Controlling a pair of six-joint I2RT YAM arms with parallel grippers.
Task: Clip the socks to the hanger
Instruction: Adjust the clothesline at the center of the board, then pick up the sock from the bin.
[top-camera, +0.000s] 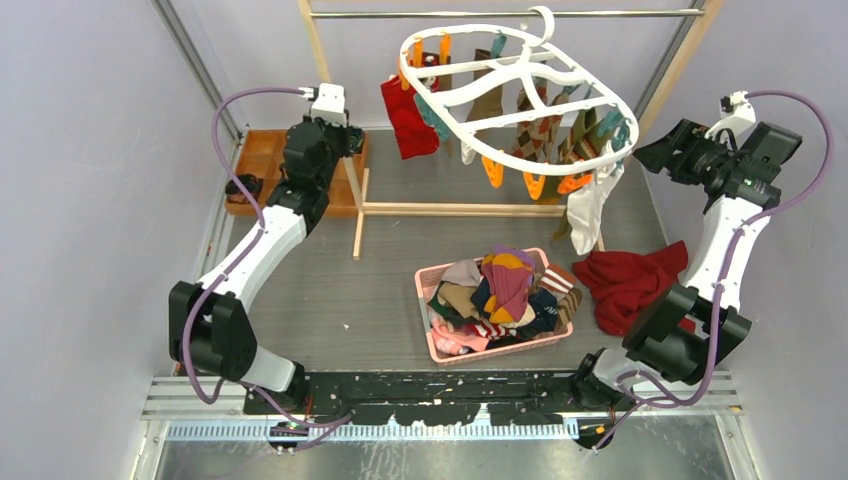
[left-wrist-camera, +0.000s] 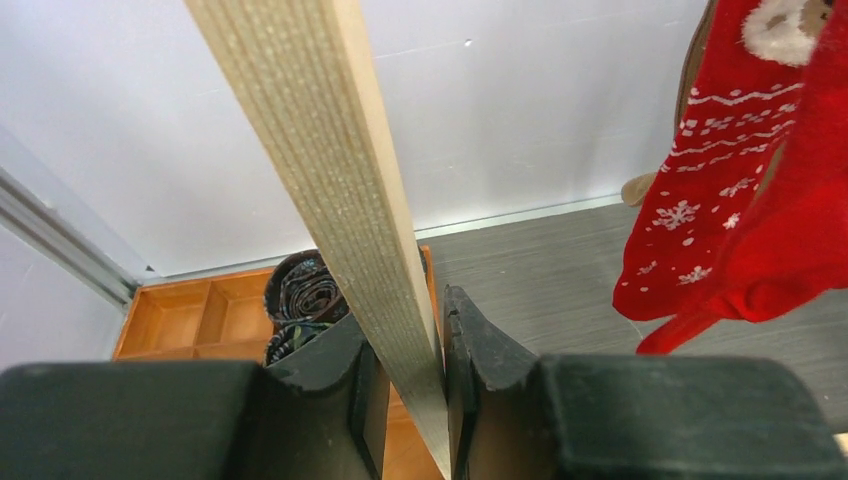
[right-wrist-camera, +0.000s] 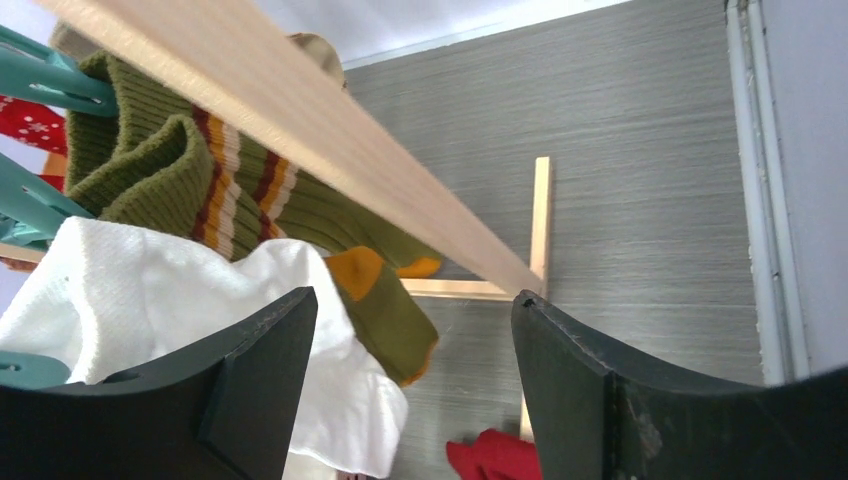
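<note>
Here, left jaws pinch the wooden post (left-wrist-camera: 330, 170); right jaws gape.

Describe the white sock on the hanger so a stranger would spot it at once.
Find the wooden rack at the back; the white oval hanger hangs from its metal rail. At the hanger's right end, the white sock dangles below the rim. It is the only plain white one; beside it hangs a green striped sock.

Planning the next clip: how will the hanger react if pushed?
Probably swings, since the hanger hangs by one hook from the rail. Likely stiff and light: thin open plastic frame. Clipped socks may sway.
</note>
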